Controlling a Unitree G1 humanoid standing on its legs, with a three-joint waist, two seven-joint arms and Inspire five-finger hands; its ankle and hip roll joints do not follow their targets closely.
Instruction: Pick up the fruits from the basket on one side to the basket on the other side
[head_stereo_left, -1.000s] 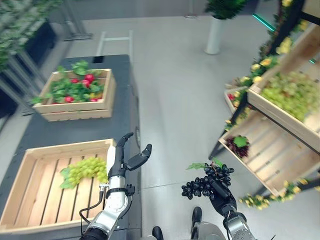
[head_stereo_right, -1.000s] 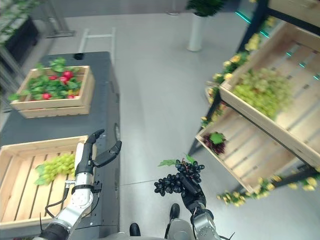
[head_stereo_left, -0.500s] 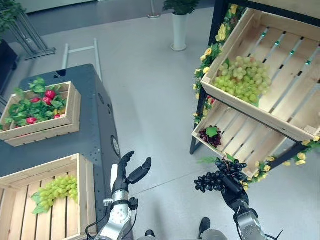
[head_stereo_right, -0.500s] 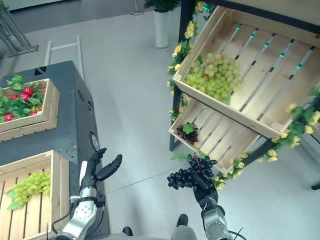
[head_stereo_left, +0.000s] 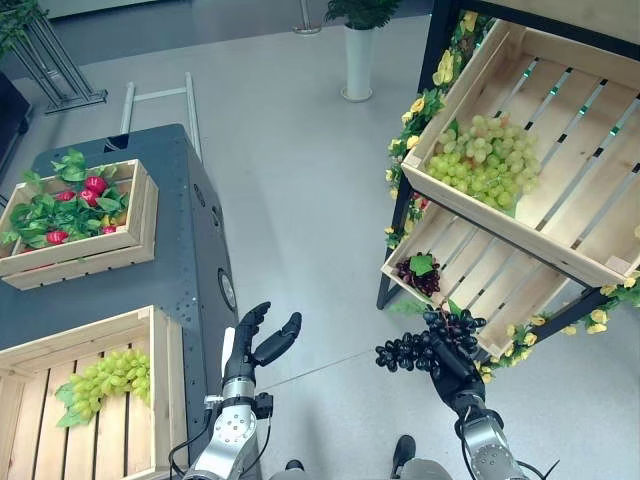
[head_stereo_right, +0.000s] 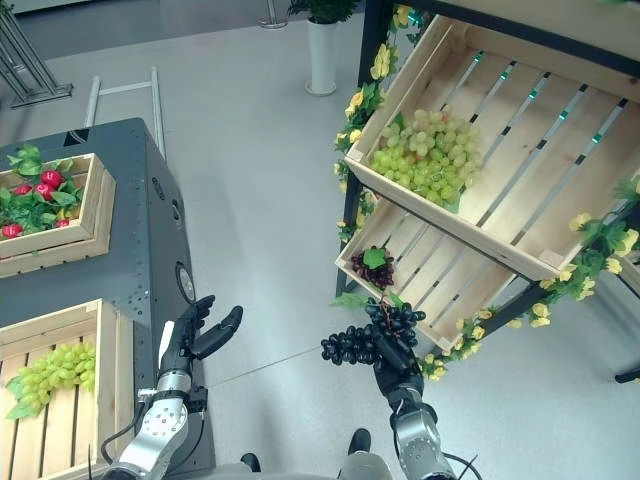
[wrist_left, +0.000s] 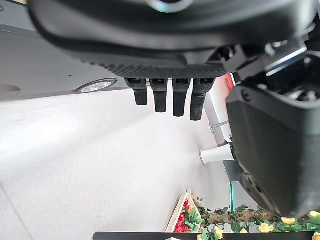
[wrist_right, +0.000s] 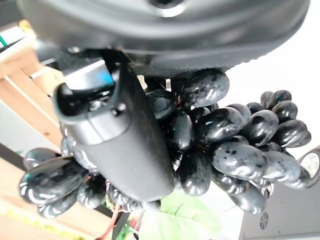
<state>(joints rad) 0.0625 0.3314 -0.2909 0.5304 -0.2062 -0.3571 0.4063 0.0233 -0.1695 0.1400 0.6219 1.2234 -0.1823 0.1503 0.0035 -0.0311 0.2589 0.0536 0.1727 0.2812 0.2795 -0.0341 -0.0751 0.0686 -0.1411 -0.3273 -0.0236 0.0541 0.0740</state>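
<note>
My right hand (head_stereo_left: 452, 372) is shut on a bunch of black grapes (head_stereo_left: 420, 345), held in the air in front of the lower shelf crate (head_stereo_left: 480, 290); the right wrist view shows the thumb (wrist_right: 120, 135) curled across the black grapes (wrist_right: 235, 150). A small dark grape bunch (head_stereo_left: 418, 273) lies in that lower crate. Green grapes (head_stereo_left: 485, 160) sit in the upper shelf crate (head_stereo_left: 560, 120). My left hand (head_stereo_left: 255, 340) is open and empty beside the near table crate (head_stereo_left: 160, 400), which holds green grapes (head_stereo_left: 100, 380).
A dark grey table (head_stereo_left: 190, 250) on my left carries a second crate of red fruit and leaves (head_stereo_left: 75, 210). Yellow flower garlands (head_stereo_left: 415, 110) trim the black shelf frame (head_stereo_left: 440, 60). A white planter (head_stereo_left: 358, 62) stands further off on the grey floor.
Over the second the camera swung right, bringing the shelf into view. In the last half second my right hand and the black grapes have moved a little left, nearer the lower crate's front corner. The left hand stays open.
</note>
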